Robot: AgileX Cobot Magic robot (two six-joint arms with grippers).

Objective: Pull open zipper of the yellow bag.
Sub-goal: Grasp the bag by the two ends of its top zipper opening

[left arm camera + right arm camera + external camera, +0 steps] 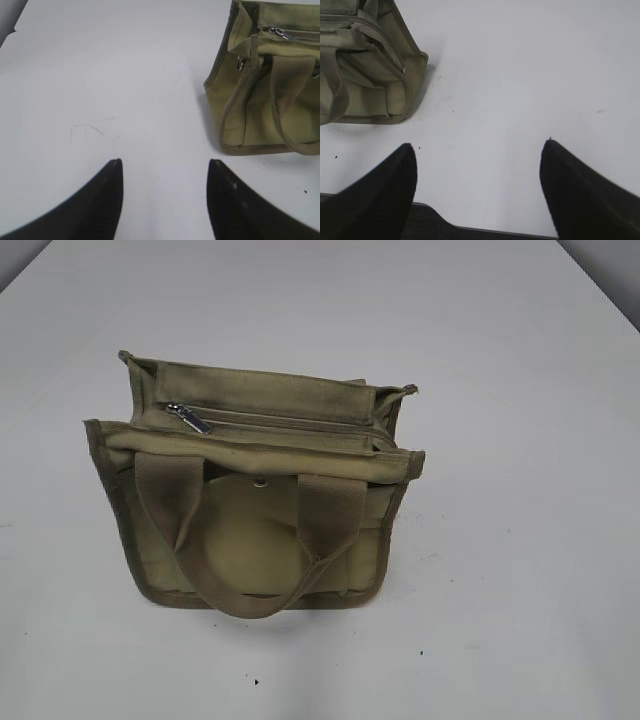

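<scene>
while the yellow bag (255, 500) stands upright on the white table (520, 540) at the middle of the exterior view, neither arm shows in that view. its top faces the camera, and the zipper (285, 425) runs as a thin line across the upper middle of the frame, from the left end of the bag to the right end. the silver pull tab (188, 417) lies at the left end of that line, and the zipper teeth look closed along their length. what is inside the bag cannot be seen. below the zipper a small silver snap (261, 481) sits on the front panel, between the two legs of the webbing handle (250, 590), which loops down across the bag's front toward the lower middle of the frame.

in the left wrist view the bag fills the upper right corner, with the pull tab near the top right edge, and the left gripper (165, 167) sits at the bottom with its two dark fingers (100, 205) spread apart over bare table, holding nothing and well apart from the bag.

in the right wrist view the bag sits in the upper left corner, and the right gripper (479, 145) at the bottom has its fingers (580, 195) spread wide, empty, over bare table.
</scene>
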